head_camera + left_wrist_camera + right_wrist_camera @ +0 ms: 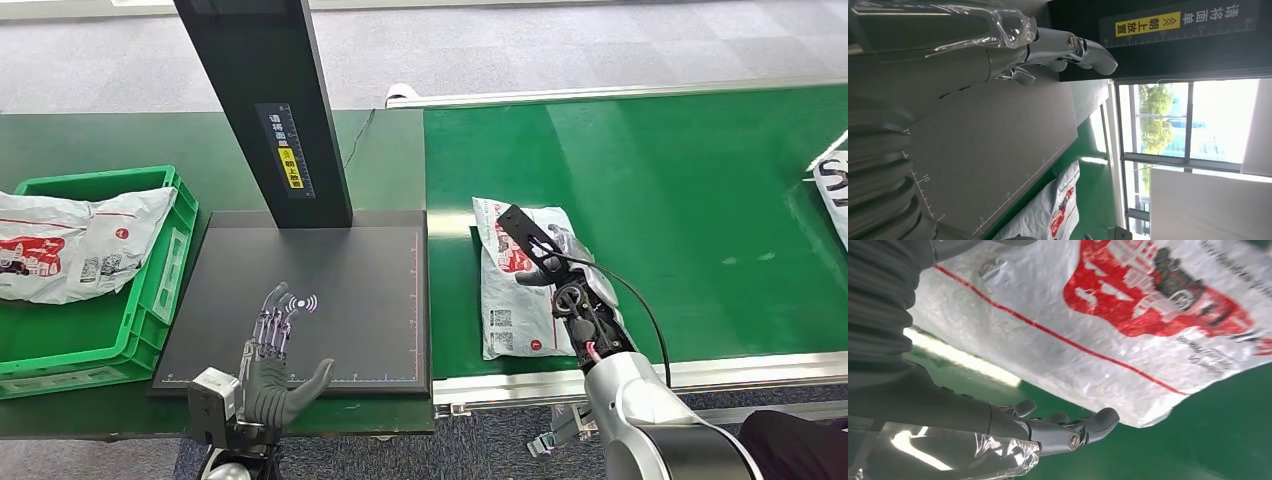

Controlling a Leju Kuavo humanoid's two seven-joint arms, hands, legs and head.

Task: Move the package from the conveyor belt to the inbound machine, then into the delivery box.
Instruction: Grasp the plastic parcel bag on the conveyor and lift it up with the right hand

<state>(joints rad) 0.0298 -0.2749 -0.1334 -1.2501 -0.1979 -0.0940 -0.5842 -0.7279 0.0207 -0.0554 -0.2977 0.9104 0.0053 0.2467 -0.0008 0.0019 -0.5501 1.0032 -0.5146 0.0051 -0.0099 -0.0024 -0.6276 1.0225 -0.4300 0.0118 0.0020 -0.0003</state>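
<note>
Right hand is open at the crinkly white plastic package; left hand hovers open-fingered.

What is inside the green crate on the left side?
The green crate holds one white package with red print, spilling over the rim. Bare green floor shows in front of it. Whatever lies beneath that package is covered.

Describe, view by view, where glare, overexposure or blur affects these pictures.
Head view: evenly lit, sharp; soft sheen on the conveyor belt. Left wrist view: window overexposed; near hand blurred. Right wrist view: package slightly soft; bright glare streak on the belt beside it.
</note>
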